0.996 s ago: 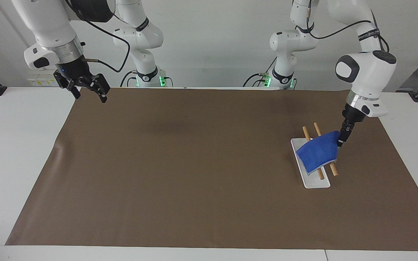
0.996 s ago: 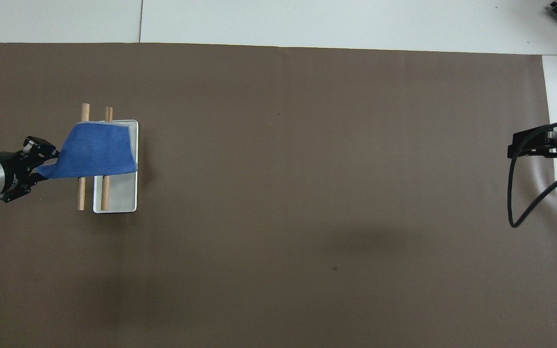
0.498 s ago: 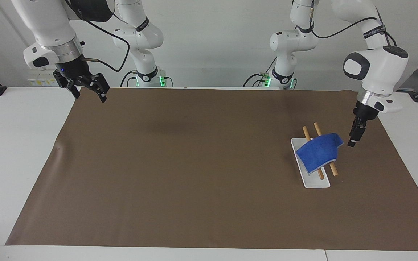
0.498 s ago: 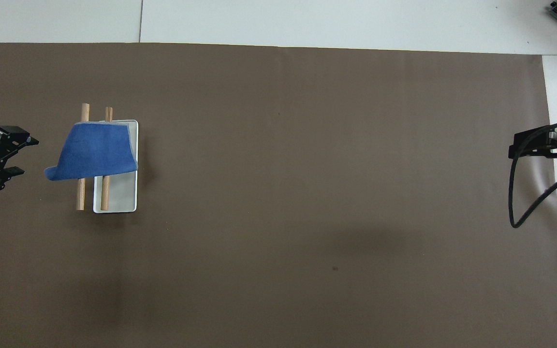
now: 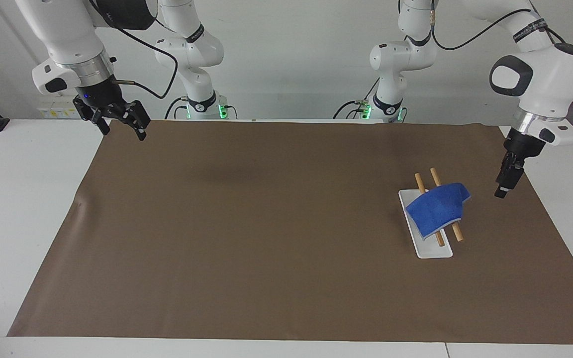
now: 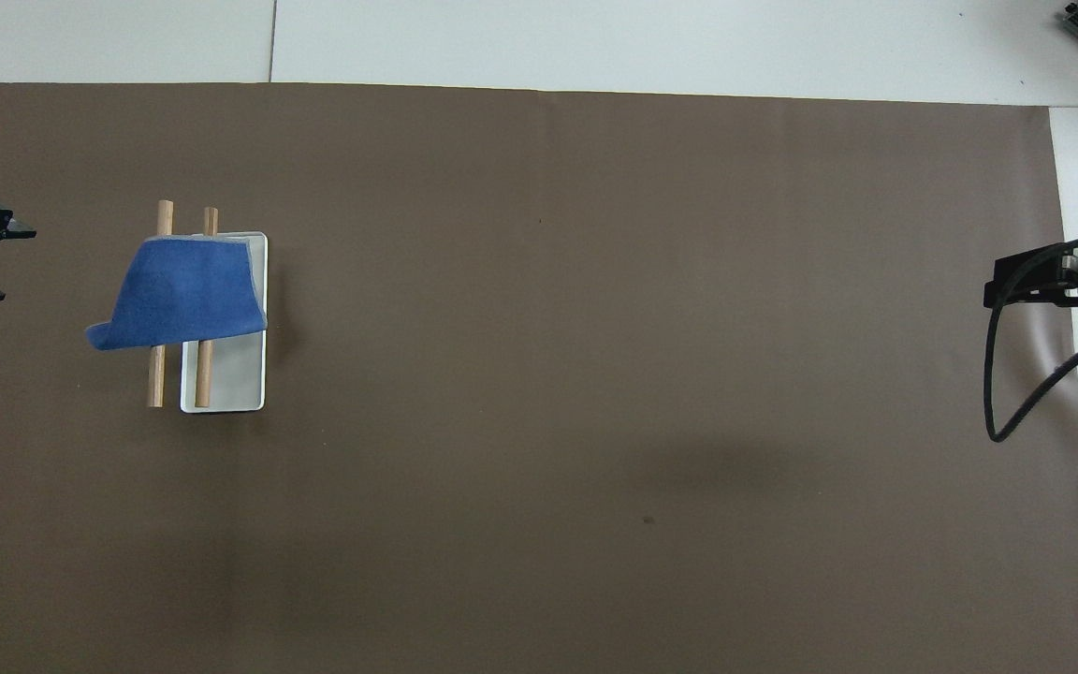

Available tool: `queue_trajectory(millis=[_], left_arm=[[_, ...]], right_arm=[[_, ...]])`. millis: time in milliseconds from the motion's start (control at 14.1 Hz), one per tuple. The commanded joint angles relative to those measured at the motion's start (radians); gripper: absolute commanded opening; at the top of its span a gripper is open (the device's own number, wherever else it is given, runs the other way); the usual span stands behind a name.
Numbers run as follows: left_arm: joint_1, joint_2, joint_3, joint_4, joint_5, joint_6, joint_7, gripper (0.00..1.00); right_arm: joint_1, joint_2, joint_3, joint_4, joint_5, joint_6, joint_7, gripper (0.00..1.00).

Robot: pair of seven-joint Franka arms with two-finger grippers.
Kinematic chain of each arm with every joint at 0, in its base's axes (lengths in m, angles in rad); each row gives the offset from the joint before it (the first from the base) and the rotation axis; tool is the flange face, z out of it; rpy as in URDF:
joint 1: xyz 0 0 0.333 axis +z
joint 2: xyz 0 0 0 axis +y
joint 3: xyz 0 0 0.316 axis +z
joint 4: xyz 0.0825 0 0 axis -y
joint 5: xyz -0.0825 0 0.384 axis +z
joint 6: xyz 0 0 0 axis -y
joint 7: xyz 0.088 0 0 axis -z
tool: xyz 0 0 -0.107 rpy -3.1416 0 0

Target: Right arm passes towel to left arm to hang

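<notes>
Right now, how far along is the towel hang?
Looks done: the towel is draped over the two wooden rods of the rack on its white base. In hand: nothing. The left hand hangs open beside the rack over the brown mat, apart from the towel. The right hand waits open over the mat's edge at its own end. Left: apparently nothing.

White jointed arms [image 5: 540, 74], black claws [image 5: 117, 117], silver wrist rings, looping black cables
</notes>
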Motion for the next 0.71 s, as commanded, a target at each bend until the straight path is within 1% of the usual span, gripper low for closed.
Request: queue_trajectory(millis=[0, 142, 285, 356, 498, 569, 640], left_arm=[[-0.003, 0.06, -0.006, 0.2, 0.017, -0.193, -0.019, 0.77], [-0.006, 0.062, -0.024, 0.27, 0.035, -0.281, -0.019, 0.77], [-0.008, 0.062, -0.067, 0.332, 0.104, -0.377, -0.004, 0.75], [-0.008, 0.062, -0.091, 0.352, 0.138, -0.411, -0.004, 0.73], [-0.008, 0.058, -0.13, 0.373, 0.167, -0.465, -0.001, 0.71], [-0.008, 0.054, -0.145, 0.378, 0.178, -0.485, 0.02, 0.7], [-0.006, 0.052, -0.156, 0.381, 0.192, -0.517, 0.093, 0.69]], right_arm=[[-0.008, -0.025, 0.004, -0.028, 0.016, 0.002, 0.008, 1.0], [-0.008, -0.025, 0.004, -0.029, 0.016, 0.002, 0.008, 1.0], [-0.008, -0.025, 0.004, -0.028, 0.016, 0.002, 0.008, 1.0], [-0.008, -0.025, 0.004, -0.028, 0.016, 0.002, 0.008, 1.0], [-0.008, -0.025, 0.004, -0.028, 0.016, 0.002, 0.008, 1.0], [-0.007, -0.025, 0.004, -0.028, 0.016, 0.002, 0.008, 1.0], [-0.008, -0.025, 0.004, -0.028, 0.016, 0.002, 0.008, 1.0]])
